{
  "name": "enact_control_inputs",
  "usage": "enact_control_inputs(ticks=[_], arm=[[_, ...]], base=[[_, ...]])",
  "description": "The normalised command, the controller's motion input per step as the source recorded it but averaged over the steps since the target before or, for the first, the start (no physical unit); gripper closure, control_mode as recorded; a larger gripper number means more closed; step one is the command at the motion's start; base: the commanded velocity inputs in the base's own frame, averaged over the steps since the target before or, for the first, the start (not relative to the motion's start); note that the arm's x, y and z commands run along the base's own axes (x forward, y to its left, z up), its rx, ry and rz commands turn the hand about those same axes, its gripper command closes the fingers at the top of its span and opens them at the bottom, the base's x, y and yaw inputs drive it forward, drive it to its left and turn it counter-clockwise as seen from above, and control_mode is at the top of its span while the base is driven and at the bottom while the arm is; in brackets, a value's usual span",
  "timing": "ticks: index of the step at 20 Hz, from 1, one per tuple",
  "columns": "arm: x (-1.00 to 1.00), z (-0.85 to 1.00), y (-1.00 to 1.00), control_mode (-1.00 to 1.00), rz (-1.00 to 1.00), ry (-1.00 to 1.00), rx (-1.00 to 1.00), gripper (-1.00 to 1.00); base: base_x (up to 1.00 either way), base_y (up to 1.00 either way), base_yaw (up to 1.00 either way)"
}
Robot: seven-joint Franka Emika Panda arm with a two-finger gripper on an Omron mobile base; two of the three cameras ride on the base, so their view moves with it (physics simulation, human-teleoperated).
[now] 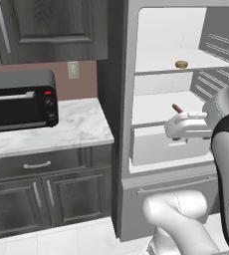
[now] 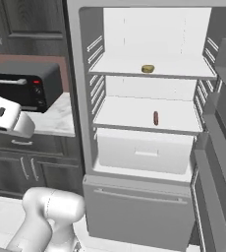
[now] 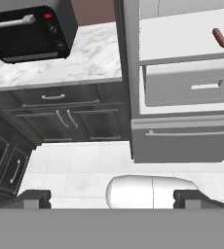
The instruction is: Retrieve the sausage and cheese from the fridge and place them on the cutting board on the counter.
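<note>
The fridge (image 1: 126, 99) (image 2: 75, 98) stands open, white inside. On its lower shelf lies the reddish-brown sausage (image 1: 176, 108) (image 2: 155, 118) (image 3: 220, 38). The yellowish-tan cheese (image 1: 181, 64) (image 2: 148, 68) rests on the shelf above. My gripper (image 3: 113, 199) is open with nothing between its fingertips (image 3: 33, 198), which stand far apart. It hangs in front of the fridge, well short of the shelves, looking down at the floor and the fridge's lower part. The cutting board and the counter are out of view.
A black toaster oven (image 1: 19, 99) (image 2: 26, 83) (image 3: 31, 31) sits on a short marble top (image 1: 76, 124) left of the fridge, above dark cabinets. A white drawer (image 2: 144, 152) lies under the sausage's shelf. The open fridge door (image 2: 223, 147) stands at the right.
</note>
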Motion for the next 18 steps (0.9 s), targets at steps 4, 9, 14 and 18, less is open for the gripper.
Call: enact_control_inputs(ticks=[4, 9, 14, 18], arm=[[0.00, 0.00, 0.00, 1.00, 0.00, 0.00, 0.00, -1.00], [0.00, 0.00, 0.00, 1.00, 0.00, 0.00, 0.00, -1.00], [0.00, 0.00, 0.00, 1.00, 0.00, 0.00, 0.00, -1.00], [0.00, 0.00, 0.00, 1.00, 0.00, 0.00, 0.00, -1.00]], base=[[0.11, -0.49, -0.03], [0.23, -0.57, -0.02], [0.51, -0.51, -0.03], [0.84, -0.24, -0.03]])
